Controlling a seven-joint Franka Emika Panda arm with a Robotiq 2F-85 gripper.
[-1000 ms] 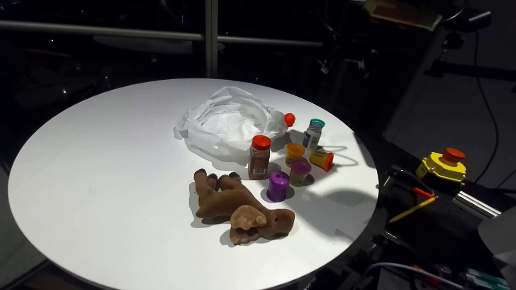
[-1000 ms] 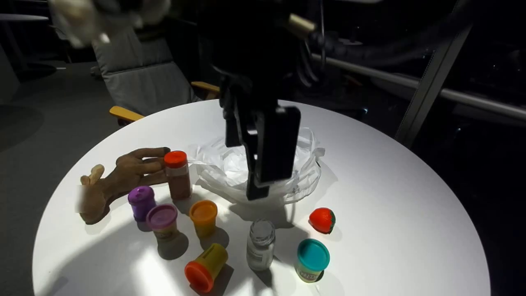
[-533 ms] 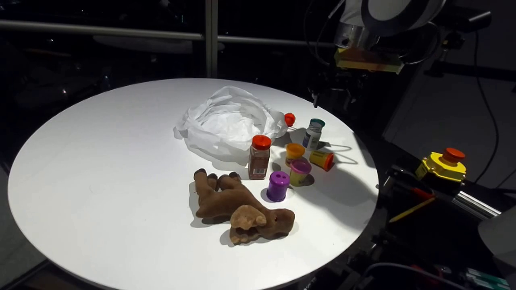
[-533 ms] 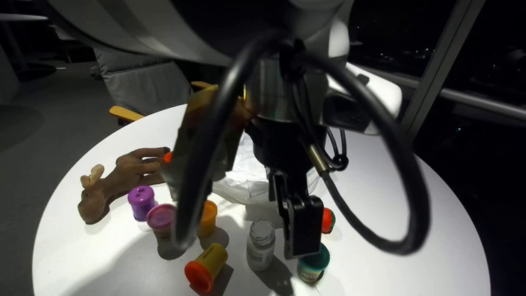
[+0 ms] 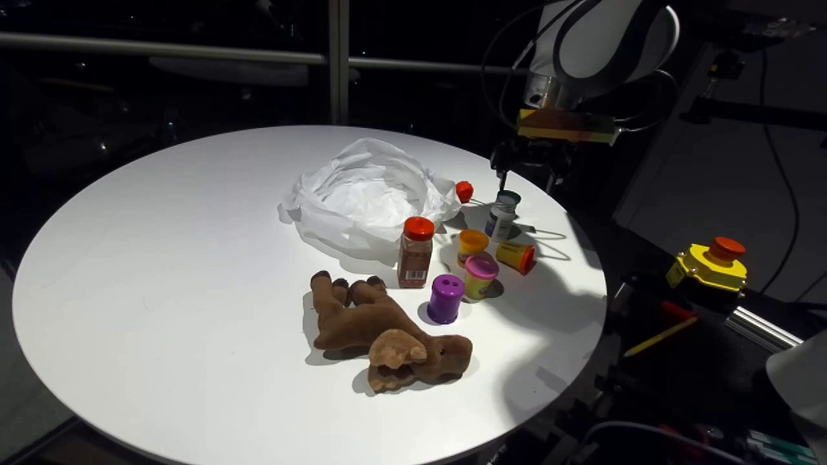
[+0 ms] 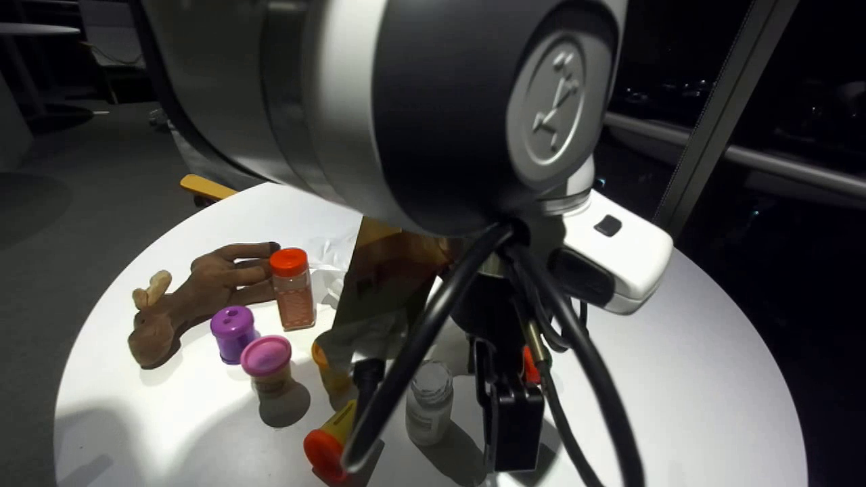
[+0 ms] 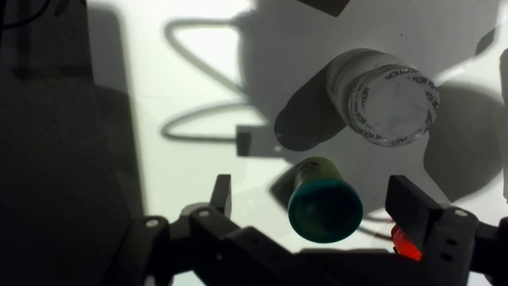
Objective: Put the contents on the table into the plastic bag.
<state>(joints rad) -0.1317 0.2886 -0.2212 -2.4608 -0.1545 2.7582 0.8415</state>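
End effector hangs over the table, its fingers spread wide. In the wrist view a teal-lidded tub shows between them with a gap on either side; I cannot tell how far down the fingertips reach beside it. From that tub, a clear jar stands at one o'clock, and a strawberry, partly covered by a finger, shows at four.

In an exterior view the white plastic bag lies toward one o'clock from the middle of the table, its crumpled mouth facing up. From the bag, the strawberry is at three o'clock, a red-lidded jar stands near at five, and a brown stuffed animal lies on its side at six. A purple tub stands at five o'clock from the red-lidded jar, with a pink-lidded tub just beside it at two. An orange-lidded tub stands at twelve from the pink-lidded one, and a yellow tub lies on its side at three from the orange. The arm shows toward two o'clock, and, off the table at three, a red button sits on a yellow box.
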